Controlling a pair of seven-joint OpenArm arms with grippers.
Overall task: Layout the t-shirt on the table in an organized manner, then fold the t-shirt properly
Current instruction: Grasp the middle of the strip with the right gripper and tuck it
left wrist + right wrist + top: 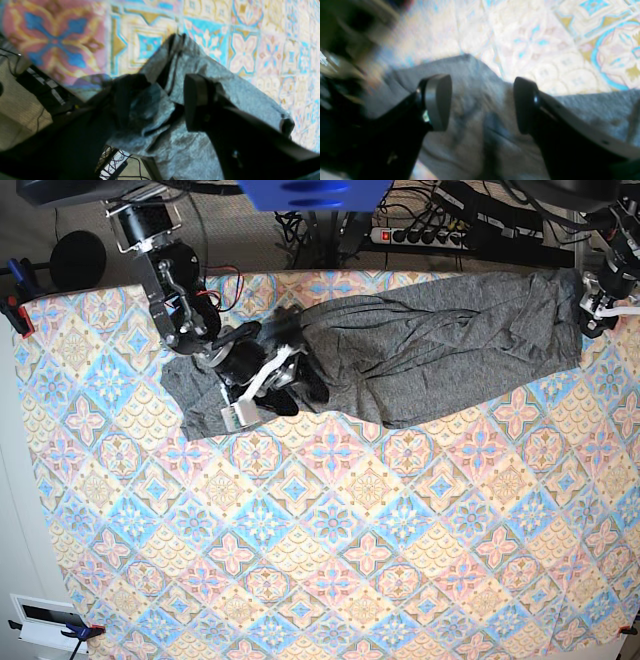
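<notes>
T-shirt position: the dark-grey long-sleeved t-shirt (420, 345) is lying bunched in a long wrinkled band along the far edge of the table (330, 560), running from the far-left area to the far-right corner, not yet spread flat.

Left gripper: the left gripper (160, 100) is working at the far-right corner, and its fingers (197, 100) are part open above a gathered fold of the grey knit, which is lying beneath them.

Right gripper: the right gripper (482, 102) is hovering low over the other end of the shirt with its fingers (437, 102) spread wide; grey cloth is lying beneath the gap, nothing is being gripped.

Risk, left side: the corner is sitting right at the table's edge, so a pull outward is likely to be dragging fabric off the tabletop.

Risk, right side: closing here may be catching several layers at once, leaving the shirt twisted instead of flattening it.

Risk, tablecloth: a low pinch may be snagging the patterned cloth along with the shirt.

Surface: a tablecloth of blue, pink and cream diamond tiles with floral medallions is covering the whole tabletop.

Room: cables and a power strip (425, 235) are lying on the floor behind the table.
</notes>
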